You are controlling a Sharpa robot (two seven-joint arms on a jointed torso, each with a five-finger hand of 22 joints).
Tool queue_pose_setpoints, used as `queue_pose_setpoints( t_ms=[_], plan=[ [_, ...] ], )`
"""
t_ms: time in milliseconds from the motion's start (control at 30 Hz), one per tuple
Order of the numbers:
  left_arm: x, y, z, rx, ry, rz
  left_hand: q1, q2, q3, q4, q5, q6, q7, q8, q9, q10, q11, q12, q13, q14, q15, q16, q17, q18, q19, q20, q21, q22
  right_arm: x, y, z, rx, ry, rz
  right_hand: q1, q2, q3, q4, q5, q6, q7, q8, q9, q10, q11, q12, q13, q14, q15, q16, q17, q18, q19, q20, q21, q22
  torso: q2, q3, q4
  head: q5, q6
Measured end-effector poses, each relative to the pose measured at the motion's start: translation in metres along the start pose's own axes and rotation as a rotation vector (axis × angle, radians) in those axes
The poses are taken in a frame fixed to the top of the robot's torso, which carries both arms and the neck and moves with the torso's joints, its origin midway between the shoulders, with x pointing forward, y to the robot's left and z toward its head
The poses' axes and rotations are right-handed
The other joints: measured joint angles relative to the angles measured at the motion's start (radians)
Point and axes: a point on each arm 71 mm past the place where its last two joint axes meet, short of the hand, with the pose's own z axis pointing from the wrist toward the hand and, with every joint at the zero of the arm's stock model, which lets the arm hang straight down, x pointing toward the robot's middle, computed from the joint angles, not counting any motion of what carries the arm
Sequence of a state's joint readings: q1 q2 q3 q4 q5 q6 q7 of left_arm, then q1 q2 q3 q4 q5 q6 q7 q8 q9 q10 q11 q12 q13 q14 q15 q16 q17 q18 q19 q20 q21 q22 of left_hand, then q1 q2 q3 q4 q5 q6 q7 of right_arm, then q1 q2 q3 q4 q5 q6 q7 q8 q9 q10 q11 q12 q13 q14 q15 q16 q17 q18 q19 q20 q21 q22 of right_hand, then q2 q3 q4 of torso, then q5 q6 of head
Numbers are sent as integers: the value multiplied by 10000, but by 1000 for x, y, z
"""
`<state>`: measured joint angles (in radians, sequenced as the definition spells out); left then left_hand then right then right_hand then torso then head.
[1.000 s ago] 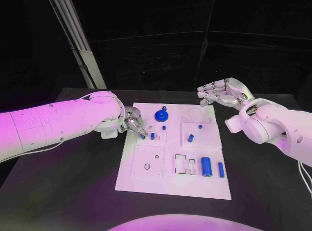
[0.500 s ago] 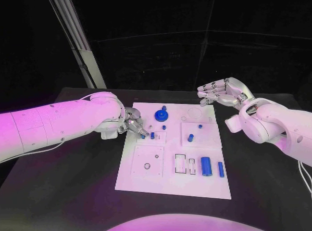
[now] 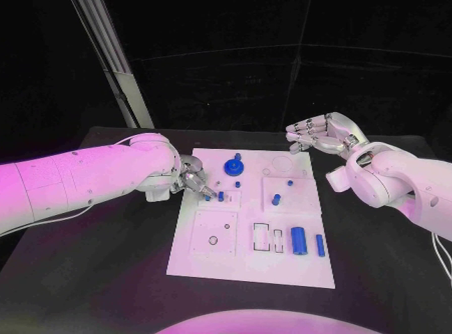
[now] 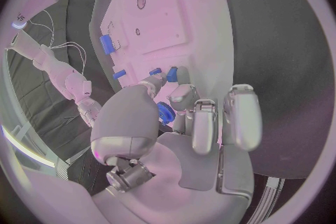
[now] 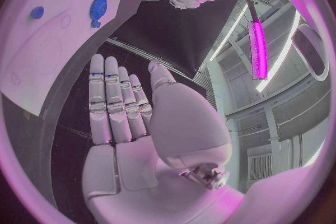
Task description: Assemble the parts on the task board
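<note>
On the black table (image 3: 105,278), seen from the head camera, lies the flat white rectangular task board (image 3: 248,261). At the board's near-left part of its far half, the left hand (image 3: 193,179) reaches over the board's left edge, and its fingertips are open beside a small blue peg (image 3: 207,197). Just beside this peg on the board stands a second short blue peg (image 3: 221,196). Farther along the board sits a round blue gear with a knob (image 3: 232,165). Toward the board's right side stands a slanted blue pin (image 3: 276,200), and near the board's close right corner lie a large blue cylinder (image 3: 298,241) and a thin blue rod (image 3: 320,245). The right hand (image 3: 319,133) hovers beyond the board's far right corner, fingers straight and side by side, holding nothing.

From the left wrist camera, the left hand (image 4: 175,123) bends over the board (image 4: 196,17), thumb and fingertips apart beside the small blue peg (image 4: 171,74).

From the right wrist camera, the right hand (image 5: 133,123) is flat, fingers straight side by side, empty, off the board's (image 5: 42,45) edge; the gear (image 5: 98,7) shows on the board.
</note>
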<state>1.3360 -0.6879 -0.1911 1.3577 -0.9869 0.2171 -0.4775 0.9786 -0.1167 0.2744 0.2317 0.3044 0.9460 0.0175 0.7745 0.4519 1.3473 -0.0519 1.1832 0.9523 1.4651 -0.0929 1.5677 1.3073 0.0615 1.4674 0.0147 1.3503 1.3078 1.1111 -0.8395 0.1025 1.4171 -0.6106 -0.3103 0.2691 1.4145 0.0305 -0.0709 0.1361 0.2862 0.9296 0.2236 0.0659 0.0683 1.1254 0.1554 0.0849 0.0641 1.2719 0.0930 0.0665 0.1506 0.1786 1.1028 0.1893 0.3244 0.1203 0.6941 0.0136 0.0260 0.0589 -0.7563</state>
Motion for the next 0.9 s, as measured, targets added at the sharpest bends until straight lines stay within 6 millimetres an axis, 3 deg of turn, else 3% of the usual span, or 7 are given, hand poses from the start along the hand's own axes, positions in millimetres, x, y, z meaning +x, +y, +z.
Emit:
queue_pose_setpoints(
  t_ms=[200,500,567,633,700,733,900],
  plan=[
    [-2,7,-3,28,-279,-452,-6,6,-973,512,-1412,-132,70,-188,9,-156,74,-272,-413,35,-35,0,0,0,0,0,-156,0,0,0,0,5,-6,-3,0,0,0,0,0,0,0,0,0,0,0,0,0,0,0,0,0,0,0,0,0,1,0,-5,3,-21,15],
    [-10,11,-8,838,-967,-1653,466,478,-1725,558,-1341,-1034,366,-372,-10,-1227,329,-1149,-1669,1,78,0,0,158,-403,100,-1433,-1107,-1,-1,0,23,-28,-12,0,0,0,0,0,0,0,0,0,0,0,0,0,0,0,0,1,0,0,0,-40,1,-2,-8,6,-39,19],
    [-12,9,-9,1205,-1114,-1898,686,485,-1866,551,-1341,-1285,460,-490,-59,-1638,420,-1500,-2187,0,149,-178,0,315,-586,168,-1884,-1527,-1,-1,0,31,-34,-15,0,0,0,0,-1,0,0,0,0,0,0,0,0,0,0,0,-1,0,0,0,-40,2,-2,-11,6,-46,25],
    [-14,7,-9,1569,-1251,-2082,1094,513,-1993,480,-1341,-1705,673,-658,-176,-2527,624,-2229,-3093,18,352,-1077,0,717,-1393,296,-3579,-3097,-1,-1,1,36,-40,-18,0,0,0,0,-1,0,0,0,0,0,0,0,0,0,0,0,-7,1,0,0,-40,2,-1,-11,6,-63,31],
    [-16,3,-10,2060,-1464,-2254,1706,555,-2079,347,-1279,-2098,925,-803,-313,-3291,867,-2709,-3513,-465,577,-2539,-1097,1075,-2464,496,-5734,-4938,-2,-2,1,43,-47,-21,0,0,0,0,-1,0,0,0,0,0,0,0,0,0,0,0,-7,0,0,0,-41,2,0,-11,6,-72,38],
    [-17,0,-10,2293,-1580,-2311,2100,602,-2020,202,-1263,-2219,1030,-848,-382,-3587,955,-2895,-3663,-832,655,-3200,-1786,1084,-2725,573,-6243,-5323,-2,-2,1,45,-49,-23,0,0,0,0,-1,0,0,0,0,0,0,0,-1,0,0,0,-7,0,0,0,-41,-3,1,-11,6,-77,41],
    [-22,-19,-10,3687,-2367,-2348,4118,731,-1251,-804,-1263,-2512,1323,-1300,-921,-4537,1237,-3822,-4481,-2314,905,-5725,-4479,1086,-3132,872,-7485,-6216,-2,-2,1,52,-56,-24,0,0,0,0,-1,0,0,0,0,0,0,0,-1,0,0,0,-7,0,0,0,-40,-10,10,-11,1,-118,81]
  ],
)
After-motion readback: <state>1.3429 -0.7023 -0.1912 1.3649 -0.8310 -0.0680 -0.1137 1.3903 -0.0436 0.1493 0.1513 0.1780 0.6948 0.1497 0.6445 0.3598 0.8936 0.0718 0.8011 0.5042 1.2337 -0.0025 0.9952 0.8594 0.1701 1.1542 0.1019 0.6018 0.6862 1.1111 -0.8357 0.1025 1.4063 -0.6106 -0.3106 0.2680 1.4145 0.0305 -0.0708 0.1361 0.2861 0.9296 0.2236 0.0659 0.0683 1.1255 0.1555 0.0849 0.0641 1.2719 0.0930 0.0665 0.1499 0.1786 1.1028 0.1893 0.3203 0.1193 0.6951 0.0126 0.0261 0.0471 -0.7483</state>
